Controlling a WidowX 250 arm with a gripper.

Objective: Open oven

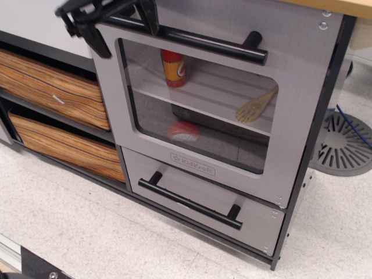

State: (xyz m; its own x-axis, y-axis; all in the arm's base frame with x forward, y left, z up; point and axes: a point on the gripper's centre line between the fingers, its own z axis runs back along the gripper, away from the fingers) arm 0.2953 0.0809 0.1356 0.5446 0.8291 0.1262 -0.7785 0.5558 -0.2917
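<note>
Hand (119,26) spread, unclenched, fingers straddling left end of the oven (203,110) door's bar handle (192,39) (top edge), likely set to clamp and pull. Door shut.

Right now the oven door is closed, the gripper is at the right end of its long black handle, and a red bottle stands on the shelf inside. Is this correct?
Not quite. The observation.image view shows the gripper at the left end of the handle, not the right. The oven door is closed and the red bottle stands on the shelf.
</note>
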